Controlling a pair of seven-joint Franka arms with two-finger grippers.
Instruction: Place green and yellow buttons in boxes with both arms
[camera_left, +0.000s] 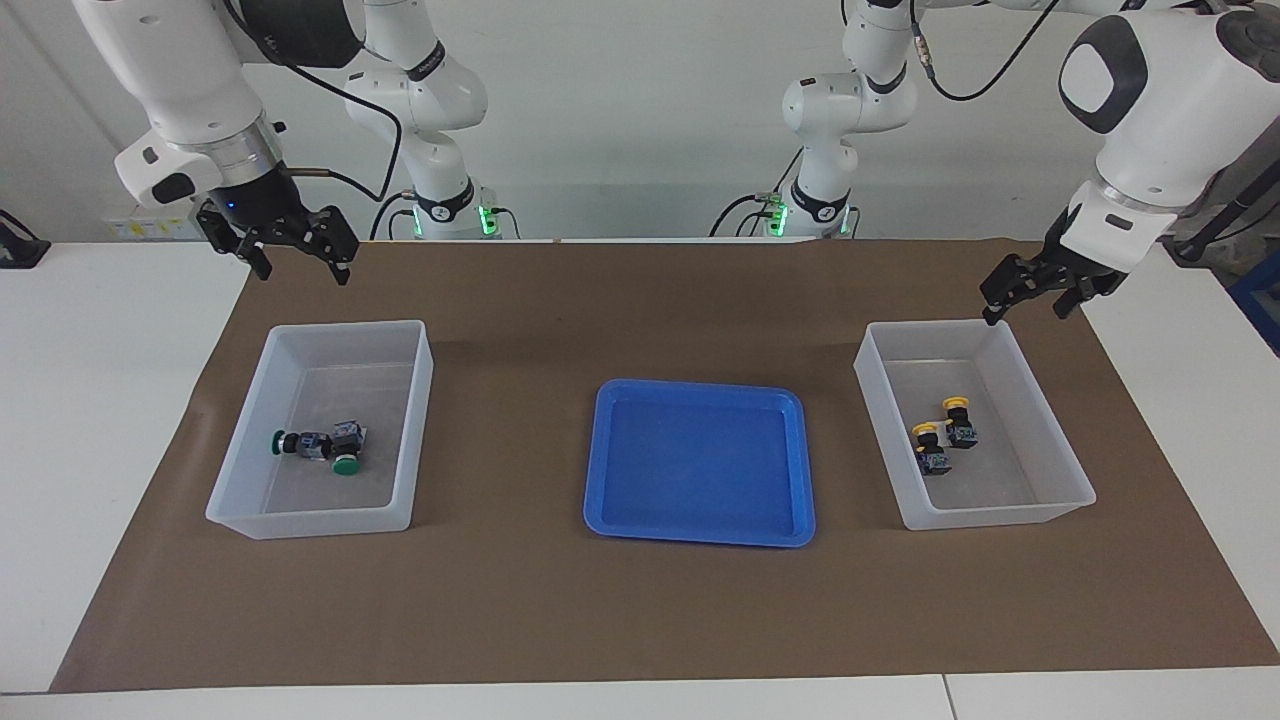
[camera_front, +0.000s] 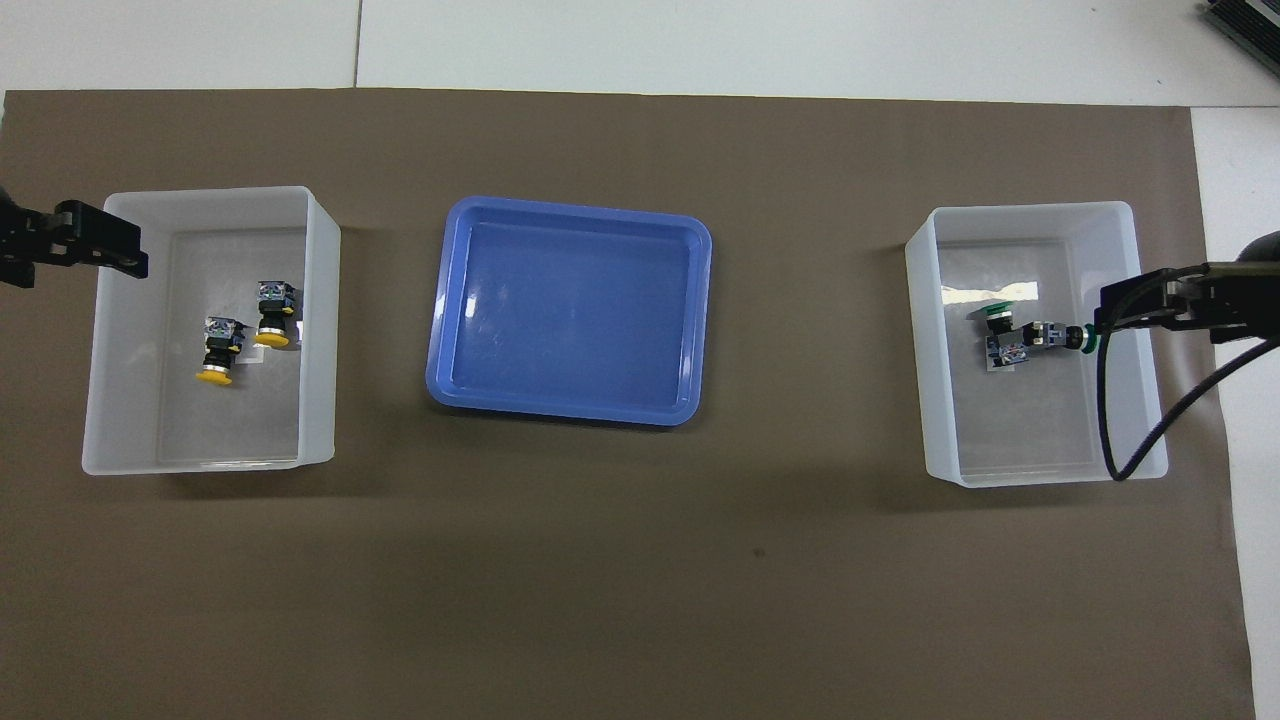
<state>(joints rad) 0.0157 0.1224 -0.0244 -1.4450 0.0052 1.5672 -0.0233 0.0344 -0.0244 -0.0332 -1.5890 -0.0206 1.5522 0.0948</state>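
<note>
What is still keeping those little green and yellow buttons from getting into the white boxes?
Nothing visible. Both green buttons already lie in the box at the right arm's end, both yellow buttons in the box at the left arm's end. The blue tray between them holds nothing. The right claw and left claw hang open, carrying nothing.

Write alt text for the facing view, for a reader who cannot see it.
Two green buttons lie in the box at the right arm's end of the table and two yellow buttons in the other box, with an empty blue tray between them. Both tools, right and left, hang open and empty.
</note>
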